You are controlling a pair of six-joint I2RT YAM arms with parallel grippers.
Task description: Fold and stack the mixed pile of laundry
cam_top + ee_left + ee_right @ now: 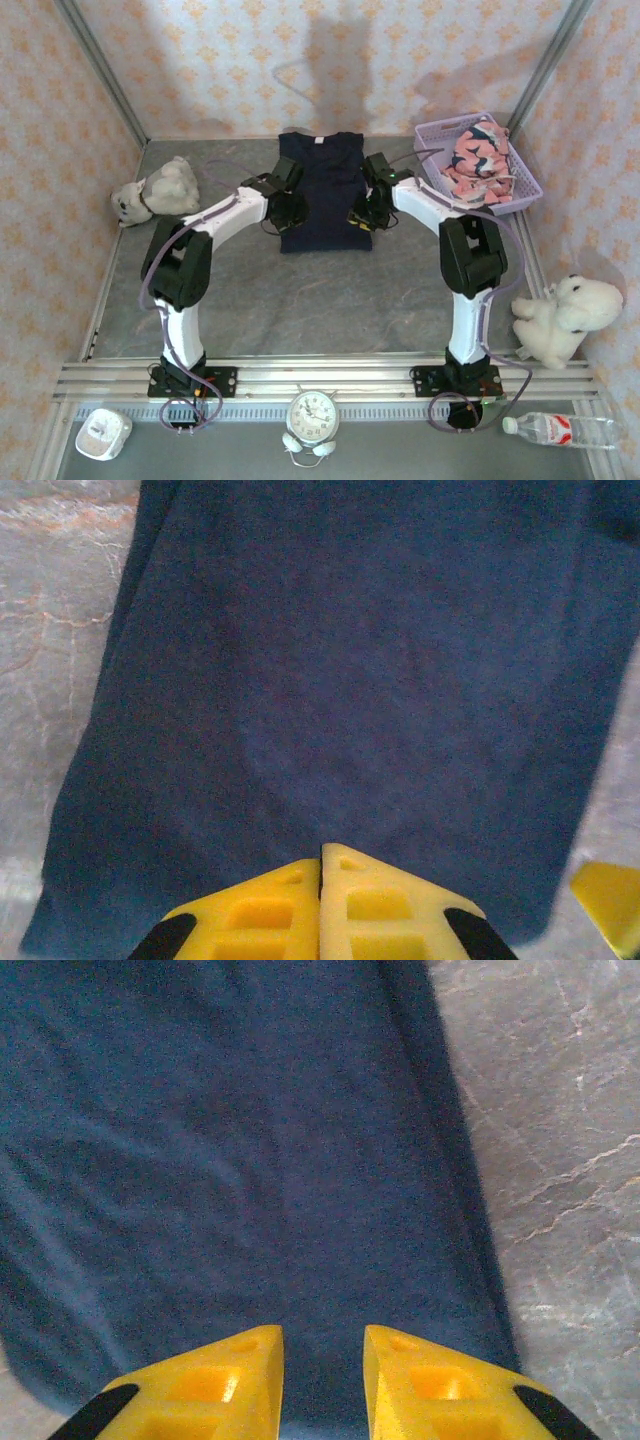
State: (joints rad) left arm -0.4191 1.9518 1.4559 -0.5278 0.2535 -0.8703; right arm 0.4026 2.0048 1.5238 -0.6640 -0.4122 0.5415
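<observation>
The left gripper has its yellow fingers pressed tip to tip just above the near end of the navy garment, with no cloth seen caught between them. Across from it, the right gripper holds its fingers parted, dark fabric showing through the gap, close to the garment's right edge where it meets the table.

From the overhead camera, both arms reach in from either side and bracket the near half of the navy garment. It lies flat as a tidy rectangle at the far middle of the grey marbled surface, its neckline and a white label at the far end.

The salmon-pink garment, printed in navy and white, sits bunched inside the lavender basket at the far right corner, well apart from the navy one. A grey plush toy rests on the far left and a white plush toy on the near right.
</observation>
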